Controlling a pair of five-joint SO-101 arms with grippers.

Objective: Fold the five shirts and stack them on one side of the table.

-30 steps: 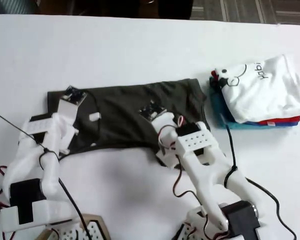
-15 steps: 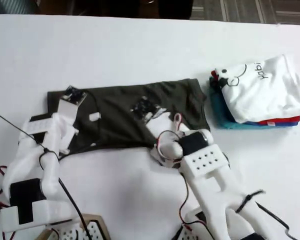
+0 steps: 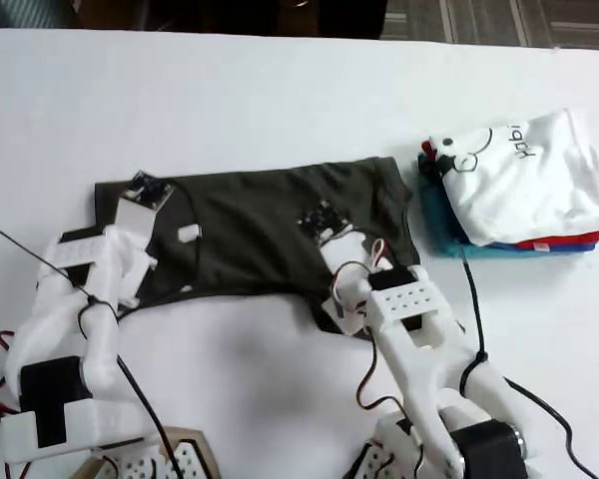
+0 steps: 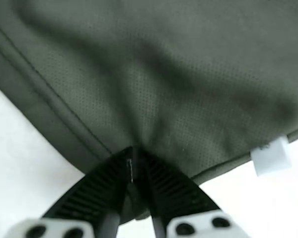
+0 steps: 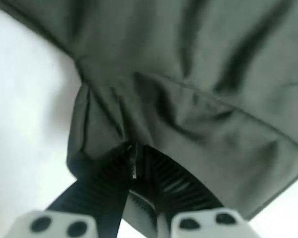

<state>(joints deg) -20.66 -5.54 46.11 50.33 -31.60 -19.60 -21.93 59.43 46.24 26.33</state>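
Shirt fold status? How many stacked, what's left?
Done: four folded shirts look stacked at the table's right side, white on top, red, blue and teal edges under it. In hand: the dark green shirt lies flat mid-table, left gripper and right gripper each shut on its near edge. Left: fold it and add it on top.

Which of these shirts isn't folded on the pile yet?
The dark green shirt: it lies spread flat mid-table, while the others sit folded in a stack, white one on top.
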